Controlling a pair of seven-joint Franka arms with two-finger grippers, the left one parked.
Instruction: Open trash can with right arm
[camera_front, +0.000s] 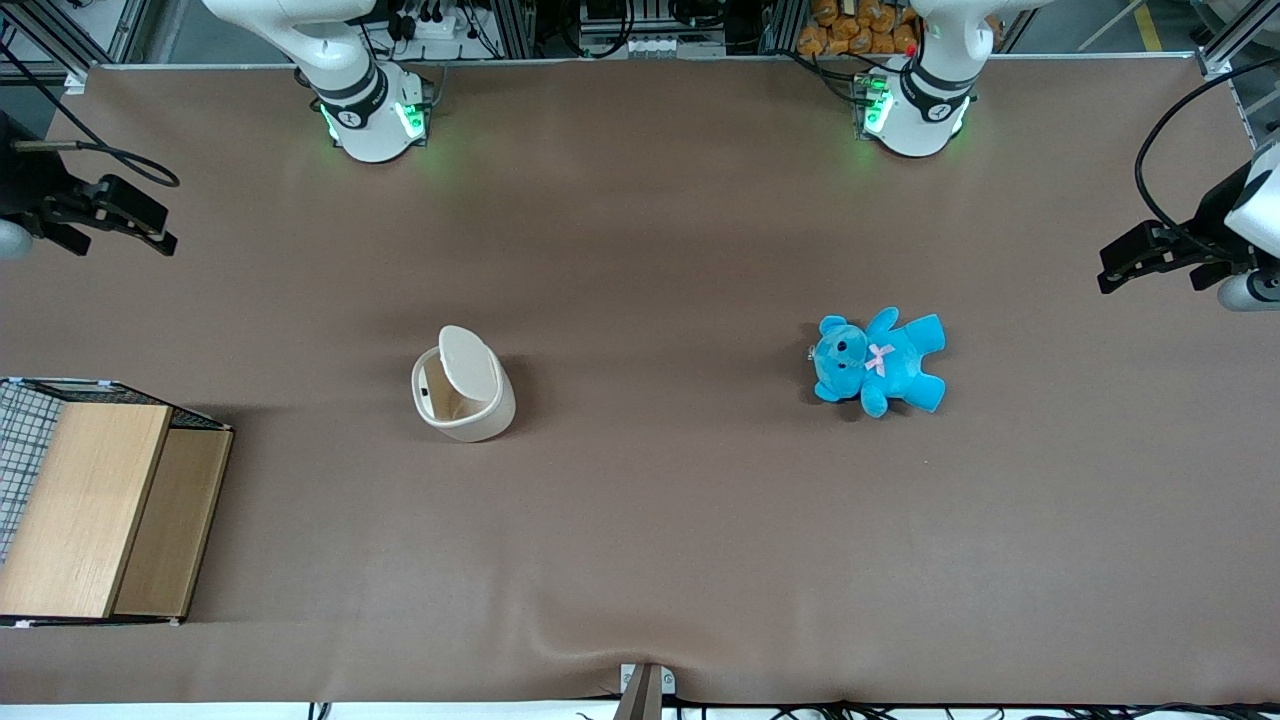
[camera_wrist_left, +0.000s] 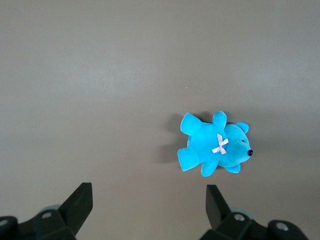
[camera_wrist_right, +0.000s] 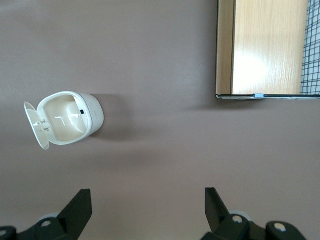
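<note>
Wooden box (camera_front: 95, 510) with wire mesh sits nearest the front camera, at the working arm's end of the table (camera_front: 640, 520).

Trash can (camera_front: 462, 385): cream-white, standing upright on the table roughly mid-depth, at about 2 o'clock from the box in the front view, well apart from it. Lid (camera_front: 470, 365) is tipped up on its hinge; my wrist view shows the hollow inside (camera_wrist_right: 62, 120) and the lid (camera_wrist_right: 36, 125) swung off to one side. Judgement: opening looks already done, or nearly so.

Blue teddy (camera_front: 880, 360) lies toward the parked arm's end, at about 3 o'clock from the can, well apart. Not involved.

My gripper (camera_front: 110, 215) hangs above the table edge at the working arm's end, at about 10 o'clock from the can and far off it. Jaws stand apart, holding nothing; both fingers (camera_wrist_right: 77, 210) show spread in my wrist view.

Handling, judged: thin plastic, light, smooth, stiff. It would slide or tip under a sideways push. If the lid needs more, nudge its free edge upward, gently, away from the hinge.
</note>
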